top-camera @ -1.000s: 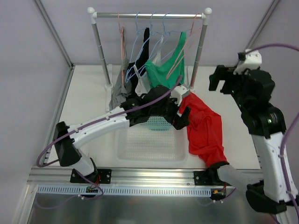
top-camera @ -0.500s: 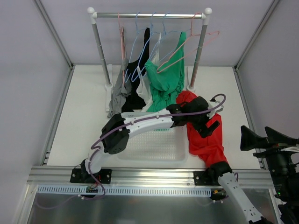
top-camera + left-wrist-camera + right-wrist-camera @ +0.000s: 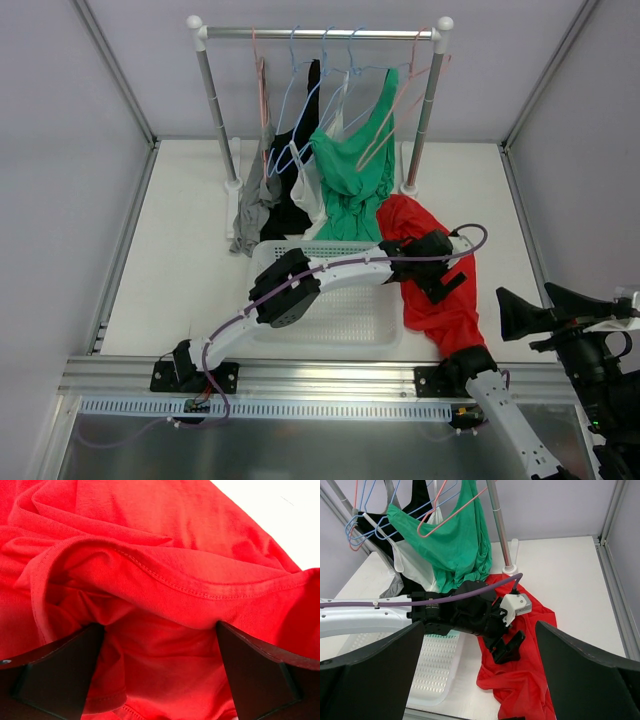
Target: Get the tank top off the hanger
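Observation:
A red tank top (image 3: 447, 318) lies crumpled on the table right of the basket, off any hanger. My left gripper (image 3: 447, 285) hovers low over it, open. In the left wrist view red cloth (image 3: 165, 565) fills the frame, and a hemmed fold lies between the spread fingers (image 3: 60, 670) without being clamped. My right gripper (image 3: 550, 308) is raised at the near right, open and empty, looking down on the red tank top (image 3: 530, 680) and the left gripper (image 3: 510, 647). A green tank top (image 3: 352, 180) hangs on the rack beside an empty pink hanger (image 3: 400, 115).
A white basket (image 3: 320, 342) sits in front of the rack (image 3: 320, 33), with the left arm stretched across it. Black (image 3: 295, 150), grey (image 3: 255, 205) and white (image 3: 310, 190) garments and several blue hangers (image 3: 295, 95) hang on the rack's left part.
The left arm swung right and settled lower over the red tank top. The right arm moved from the upper right to the near right. The pink hanger swung out, then back.

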